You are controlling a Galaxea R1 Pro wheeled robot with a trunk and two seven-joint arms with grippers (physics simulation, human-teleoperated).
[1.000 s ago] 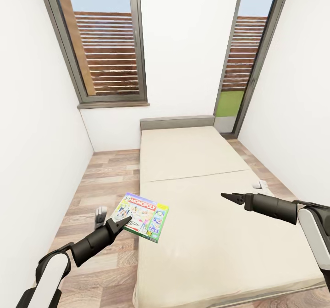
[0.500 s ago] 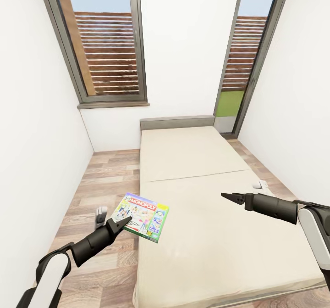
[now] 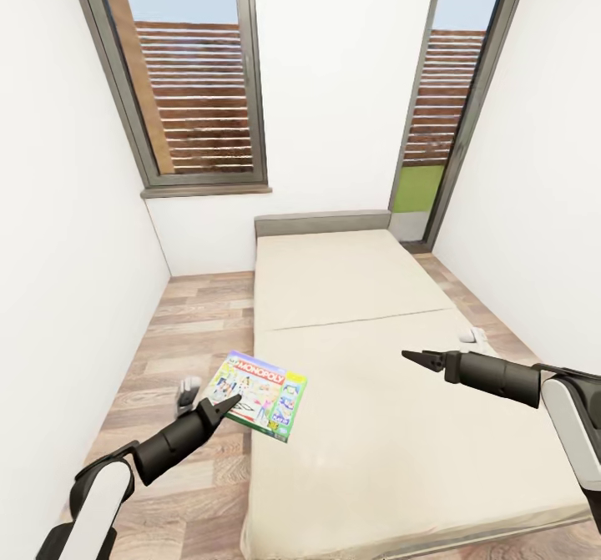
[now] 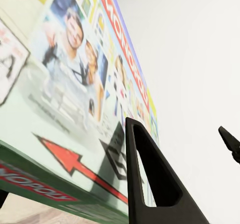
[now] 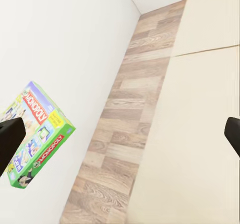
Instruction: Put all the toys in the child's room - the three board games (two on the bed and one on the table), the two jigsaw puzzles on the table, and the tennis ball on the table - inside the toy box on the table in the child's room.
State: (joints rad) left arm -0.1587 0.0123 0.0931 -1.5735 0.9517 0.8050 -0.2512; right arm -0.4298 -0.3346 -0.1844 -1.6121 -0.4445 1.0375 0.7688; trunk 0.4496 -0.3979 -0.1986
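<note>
Left gripper [image 3: 227,404] grips one board game [image 3: 259,395]; right gripper [image 3: 415,358] seemingly closed, empty.

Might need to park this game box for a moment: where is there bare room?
The bed is bare between the Monopoly box held by the left gripper and the right gripper. The floor strip is narrower.
</note>
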